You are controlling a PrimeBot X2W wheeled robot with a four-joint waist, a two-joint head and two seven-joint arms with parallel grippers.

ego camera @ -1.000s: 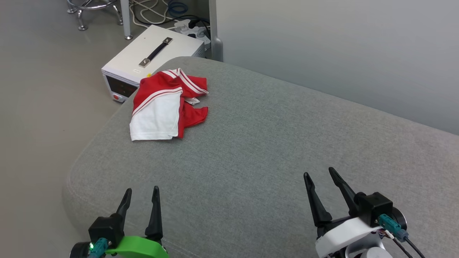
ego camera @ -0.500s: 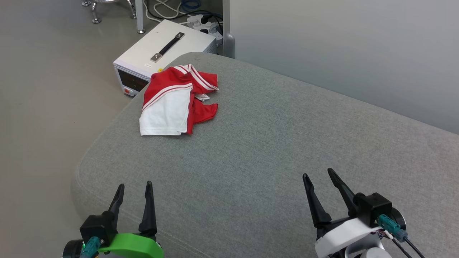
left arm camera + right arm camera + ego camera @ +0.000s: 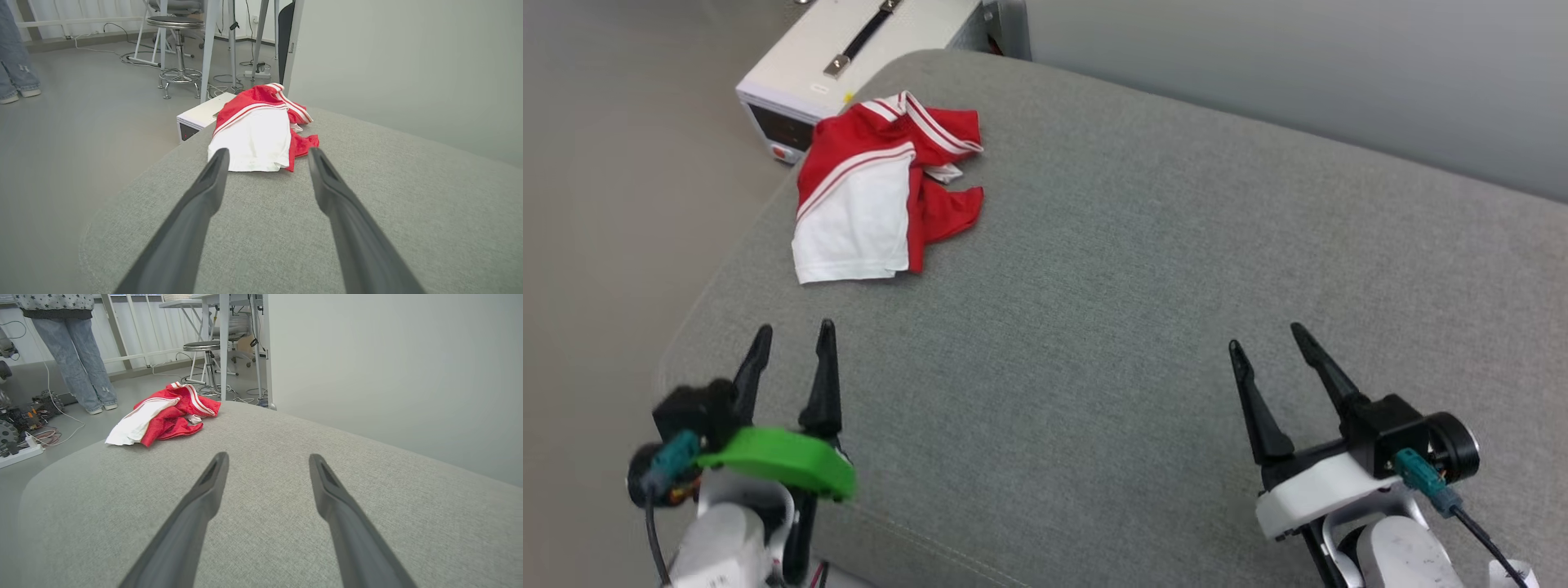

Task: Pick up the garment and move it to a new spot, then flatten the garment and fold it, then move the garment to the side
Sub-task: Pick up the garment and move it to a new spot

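The garment [image 3: 874,192] is a red jersey with a white sleeve and striped trim, lying crumpled near the far left corner of the grey cushion [image 3: 1111,286]. It also lies ahead of the fingers in the left wrist view, garment [image 3: 253,130], and to the left in the right wrist view, garment [image 3: 159,414]. My left gripper [image 3: 792,339] hovers open over the cushion's near left part, a short way short of the garment. Over the near right part my right gripper [image 3: 1267,336] is open too, far from the garment. Both hold nothing.
A white box with a black handle [image 3: 849,53] stands on the floor just beyond the cushion's far left corner. A grey wall [image 3: 1298,65] runs behind the cushion. A person's legs [image 3: 77,363], a stool [image 3: 177,49] and cables occupy the floor further off.
The head camera has tilted and shifted, so the whole picture slid. Both grippers sit higher in the view and the left one is closer to the garment. The garment lies unchanged.
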